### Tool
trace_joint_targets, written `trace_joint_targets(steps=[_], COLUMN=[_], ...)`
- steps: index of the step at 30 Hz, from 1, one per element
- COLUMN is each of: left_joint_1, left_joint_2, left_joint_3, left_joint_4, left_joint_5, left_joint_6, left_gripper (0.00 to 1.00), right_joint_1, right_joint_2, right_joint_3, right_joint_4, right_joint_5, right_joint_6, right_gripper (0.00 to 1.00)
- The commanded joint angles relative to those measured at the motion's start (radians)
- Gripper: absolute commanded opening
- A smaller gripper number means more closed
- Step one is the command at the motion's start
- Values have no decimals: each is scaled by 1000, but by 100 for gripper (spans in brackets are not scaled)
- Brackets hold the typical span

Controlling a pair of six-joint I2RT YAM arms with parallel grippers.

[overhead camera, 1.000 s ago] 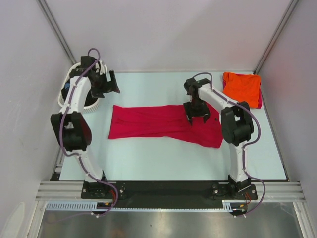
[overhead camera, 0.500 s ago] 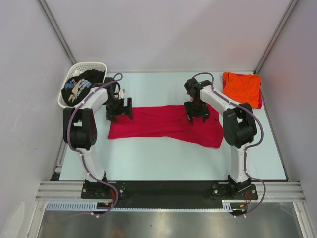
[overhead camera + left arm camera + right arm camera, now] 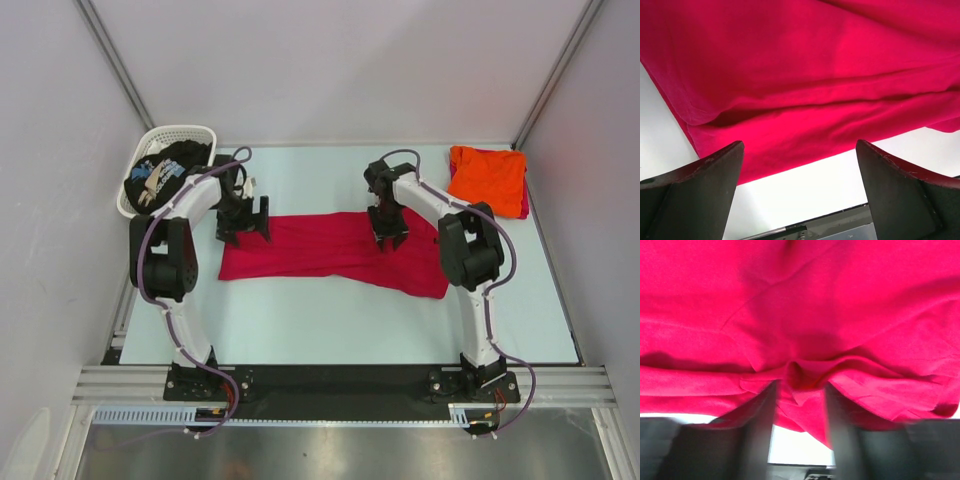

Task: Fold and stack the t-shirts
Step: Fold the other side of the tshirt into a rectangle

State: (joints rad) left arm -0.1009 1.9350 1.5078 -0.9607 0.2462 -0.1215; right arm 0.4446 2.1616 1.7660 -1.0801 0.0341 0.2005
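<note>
Red t-shirt (image 3: 330,250) lies flat mid-table, under both grippers.
Left gripper (image 3: 799,150): fingers wide apart, over the shirt's left end.
Right gripper (image 3: 800,387): fingers close together, closing around a puckered ridge of the red cloth; view blurred.
Surface: pale table (image 3: 300,330); white walls (image 3: 340,70) around.
Shirt's long axis runs left-right.
Far right corner: folded orange t-shirt (image 3: 488,178).
Far left: black t-shirt (image 3: 165,172) in white basket (image 3: 190,131).
</note>
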Motion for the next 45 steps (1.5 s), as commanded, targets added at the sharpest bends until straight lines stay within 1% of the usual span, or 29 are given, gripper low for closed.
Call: trace_joint_targets(steps=[1, 2, 4, 5, 7, 9, 11, 15, 16, 21, 24, 26, 29, 30, 31, 33, 34, 37, 39, 40, 41, 45], left_joint_1=[-3, -3, -6, -8, -10, -10, -10, -10, -10, -10, -10, -10, -11, -10, -10, -10, -11, -13, -16, -16, -16, -16], left_joint_2=[24, 31, 41, 39, 24, 7, -11, -8, -4, 25, 50, 71, 142, 150, 150, 160, 166, 173, 162, 147, 136, 105], left_joint_3=[40, 42, 49, 51, 52, 49, 43, 34, 34, 17, 44, 86, 163, 190, 201, 250, 268, 299, 290, 282, 258, 186], left_joint_4=[-12, -13, -33, -38, -52, -55, -53, -56, -59, -50, -44, -55, -65, -61, -50, -58, -70, -90, -104, -107, -107, -101], left_joint_5=[-5, -7, -13, -34, -106, -166, -192, -206, -232, -225, -245, -297, -303, -282, -230, -203, -202, -200, -238, -245, -292, -352], left_joint_6=[25, 23, 25, 23, 20, 14, 13, 13, 11, 5, 0, 3, -10, -12, -9, -17, -29, -18, -12, -9, -6, -7], left_gripper=[100, 100, 100, 100, 100, 100, 100, 100, 100, 100, 100, 100, 100, 91, 79, 10, 0, 0, 0, 0, 0, 0], right_joint_1=[9, 9, 11, 11, 11, 11, 9, 11, 11, 11, 9, 9, 8, 8, 8, 8, 9, 8, 8, 8, 8, 8], right_joint_2=[40, 55, 57, 57, 50, 46, 44, 43, 41, 37, 32, 27, 23, 24, 23, 18, 15, 11, 10, 10, 7, 14], right_joint_3=[39, 42, 41, 41, 47, 59, 66, 64, 62, 62, 62, 64, 61, 61, 58, 52, 46, 35, 30, 29, 29, 29], right_joint_4=[16, 9, 6, 6, 6, 2, -4, -4, -4, -3, -3, -1, -3, -4, -4, -7, -7, -3, -3, -1, 0, 0], right_joint_5=[-25, -23, -23, -25, -22, -23, -19, -20, -19, -14, -7, -5, -5, -2, 0, 3, 4, 3, 1, 1, -2, -5], right_joint_6=[5, 5, 5, 4, 0, -4, -3, -3, -3, -6, -9, -10, -12, -12, -15, -13, -12, -9, -6, -7, -6, -6], right_gripper=[36, 27, 25, 19, 15, 8, 0, 0, 0, 0, 0, 0, 0, 0, 0, 0, 0, 0, 0, 0, 0, 0])
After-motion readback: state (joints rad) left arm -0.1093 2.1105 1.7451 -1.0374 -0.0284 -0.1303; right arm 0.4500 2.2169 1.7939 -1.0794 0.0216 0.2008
